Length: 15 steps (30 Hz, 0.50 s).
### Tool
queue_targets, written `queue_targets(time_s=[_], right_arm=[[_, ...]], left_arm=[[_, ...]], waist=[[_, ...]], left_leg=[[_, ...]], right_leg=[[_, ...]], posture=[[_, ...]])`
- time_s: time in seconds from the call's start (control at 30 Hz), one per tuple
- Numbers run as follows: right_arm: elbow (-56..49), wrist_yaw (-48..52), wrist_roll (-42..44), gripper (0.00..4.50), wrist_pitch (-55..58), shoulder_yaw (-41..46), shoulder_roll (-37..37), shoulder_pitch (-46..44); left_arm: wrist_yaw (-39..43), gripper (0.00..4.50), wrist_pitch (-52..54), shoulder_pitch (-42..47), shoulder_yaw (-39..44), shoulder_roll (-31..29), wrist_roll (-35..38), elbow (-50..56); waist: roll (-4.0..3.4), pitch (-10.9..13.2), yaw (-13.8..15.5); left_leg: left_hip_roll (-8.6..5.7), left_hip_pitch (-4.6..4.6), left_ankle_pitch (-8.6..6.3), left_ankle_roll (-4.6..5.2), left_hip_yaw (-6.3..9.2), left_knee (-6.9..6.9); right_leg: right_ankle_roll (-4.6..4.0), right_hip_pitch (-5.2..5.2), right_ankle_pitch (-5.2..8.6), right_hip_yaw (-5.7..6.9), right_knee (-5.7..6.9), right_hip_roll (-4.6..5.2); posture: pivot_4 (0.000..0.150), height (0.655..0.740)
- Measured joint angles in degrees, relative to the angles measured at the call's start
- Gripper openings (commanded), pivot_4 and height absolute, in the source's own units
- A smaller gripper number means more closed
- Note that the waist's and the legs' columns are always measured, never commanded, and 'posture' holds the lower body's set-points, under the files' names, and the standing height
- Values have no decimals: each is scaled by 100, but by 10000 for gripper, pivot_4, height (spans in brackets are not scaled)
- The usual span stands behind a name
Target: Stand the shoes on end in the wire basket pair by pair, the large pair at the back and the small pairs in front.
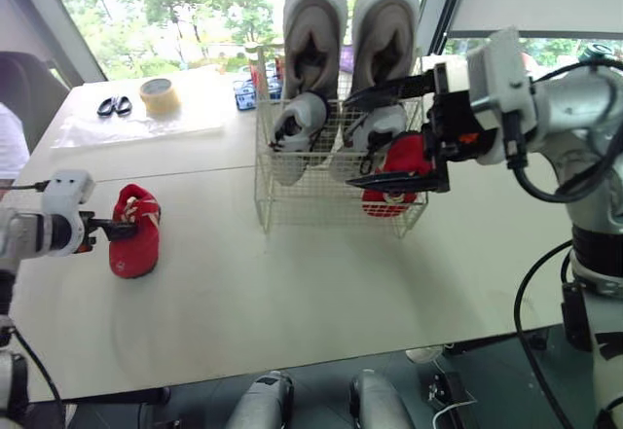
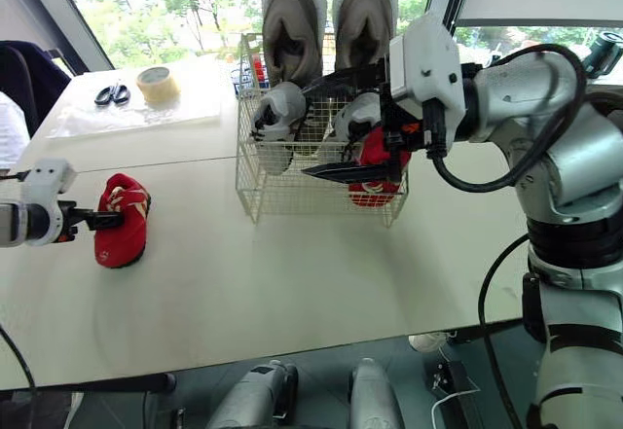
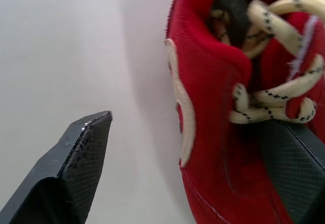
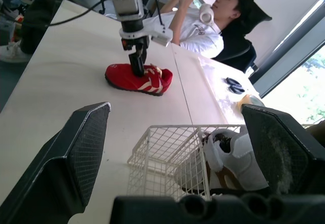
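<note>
One small red shoe (image 1: pixel 134 244) with cream laces lies on the white table (image 1: pixel 292 303) at the left. My left gripper (image 1: pixel 112 227) is open at its collar: one finger (image 3: pixel 84 158) hangs free over the table, the other is against the laces. The wire basket (image 1: pixel 311 200) holds a large grey pair (image 1: pixel 316 30) on end at the back. A small white pair (image 1: pixel 297 123) stands in front of it, and the other red shoe (image 1: pixel 404 157) is at the front right. My right gripper (image 1: pixel 384 137) is open wide over that red shoe.
A tape roll (image 1: pixel 159 94), scissors (image 1: pixel 115 106) and a clear plastic sheet (image 1: pixel 127 129) lie at the table's far left. A blue object (image 1: pixel 245 93) sits behind the basket. A seated person (image 4: pixel 203 21) is beyond the table's left end.
</note>
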State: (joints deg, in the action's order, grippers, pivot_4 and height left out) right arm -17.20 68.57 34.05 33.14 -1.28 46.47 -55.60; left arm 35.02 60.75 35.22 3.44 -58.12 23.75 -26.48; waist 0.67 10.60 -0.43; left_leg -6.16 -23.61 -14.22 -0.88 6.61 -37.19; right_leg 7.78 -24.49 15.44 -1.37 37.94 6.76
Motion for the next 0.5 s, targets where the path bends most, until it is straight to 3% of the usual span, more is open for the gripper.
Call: queue_targets(time_s=[0.23,0.37,0.5], right_arm=[[-299,-303,112,45000,318,225,224,117],[-358,-419,150,45000,424,308,328,218],[-404,-531,229,45000,538,412,396,316]], left_arm=[[298,2393,-597,561,-97,249,-408,-808],[386,702,-812,562,554,743,-23,-173],[221,702,-1900,634,1794,1876,942,1815]], waist=[[2,-1,-28],[11,2,-3],[25,1,-13]], left_leg=[[1,0,-5,9,1,-3],[2,-28,4,-6,6,-20],[5,-98,-1,0,11,-87]], right_leg=[[-2,-3,-1,0,9,-1],[-1,-15,-1,7,5,2],[3,-48,-7,16,6,6]], posture=[[1500,7400],[1500,7400],[1500,7400]])
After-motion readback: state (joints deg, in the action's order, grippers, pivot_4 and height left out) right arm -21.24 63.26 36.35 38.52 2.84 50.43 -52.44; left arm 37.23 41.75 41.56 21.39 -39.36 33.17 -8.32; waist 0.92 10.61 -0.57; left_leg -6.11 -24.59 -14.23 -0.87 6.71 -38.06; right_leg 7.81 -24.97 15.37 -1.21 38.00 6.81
